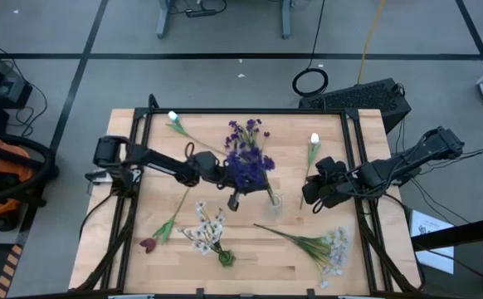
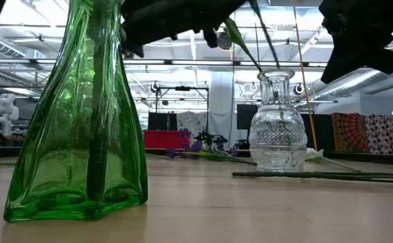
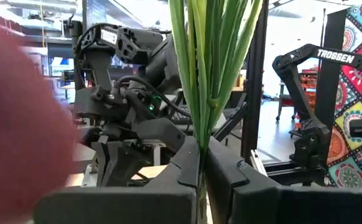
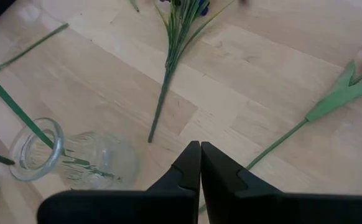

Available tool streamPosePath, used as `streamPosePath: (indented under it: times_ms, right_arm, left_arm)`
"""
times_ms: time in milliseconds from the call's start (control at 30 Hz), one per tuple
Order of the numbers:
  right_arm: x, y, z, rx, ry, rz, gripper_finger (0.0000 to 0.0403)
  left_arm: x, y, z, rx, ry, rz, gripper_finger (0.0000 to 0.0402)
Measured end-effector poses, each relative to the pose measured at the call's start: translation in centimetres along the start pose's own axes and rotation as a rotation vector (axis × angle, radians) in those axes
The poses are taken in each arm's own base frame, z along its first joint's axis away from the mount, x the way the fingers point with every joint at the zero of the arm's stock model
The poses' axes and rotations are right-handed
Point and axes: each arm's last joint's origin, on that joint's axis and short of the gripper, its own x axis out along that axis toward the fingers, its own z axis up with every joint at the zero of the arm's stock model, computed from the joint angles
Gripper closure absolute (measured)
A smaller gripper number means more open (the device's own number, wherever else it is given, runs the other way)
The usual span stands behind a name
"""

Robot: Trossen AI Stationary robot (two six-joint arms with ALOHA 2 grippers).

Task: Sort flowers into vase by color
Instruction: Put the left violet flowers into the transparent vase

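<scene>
Between the left gripper's [image 3: 201,180] closed jaws, the purple-bloomed, thin green-stemmed flowers [image 1: 246,158] look light, springy and best pinched low on the stems; the right gripper's [image 4: 200,163] jaws are closed, empty.

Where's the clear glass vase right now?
In the high view the clear glass vase stands near the table's middle, just below the purple flowers, between the left gripper and the right gripper.

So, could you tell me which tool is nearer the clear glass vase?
Left. The left tool, shut on purple flower stems, sits just beside the clear glass vase; the right tool waits shut, slightly farther off.
</scene>
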Motion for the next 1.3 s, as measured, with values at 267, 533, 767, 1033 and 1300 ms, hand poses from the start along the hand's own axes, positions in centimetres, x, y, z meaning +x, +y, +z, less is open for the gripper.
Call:
streamPosePath:
  times_ms: [267,533,767,1033,1300]
  right_arm:
    - [0.0,0.0,0.0,-0.025,0.000,0.000,0.0399]
    - [0.0,0.0,0.0,-0.044,0.000,-0.002,0.0399]
    - [0.0,0.0,0.0,-0.054,0.000,-0.002,0.0399]
    - [0.0,0.0,0.0,-0.029,0.001,-0.001,0.0399]
    - [0.0,0.0,0.0,-0.026,0.000,0.001,0.0399]
  left_arm:
    - [1.3,0.5,-1.3,-0.012,0.037,0.004,0.0388]
    - [1.3,0.4,-2.0,0.014,0.106,0.006,0.0378]
    - [2.1,0.0,-1.7,0.049,0.146,-0.006,0.0377]
    - [4.4,0.5,-0.8,-0.021,0.380,-0.008,0.0365]
    - [5.1,0.6,0.1,-0.057,0.462,-0.022,0.0287]
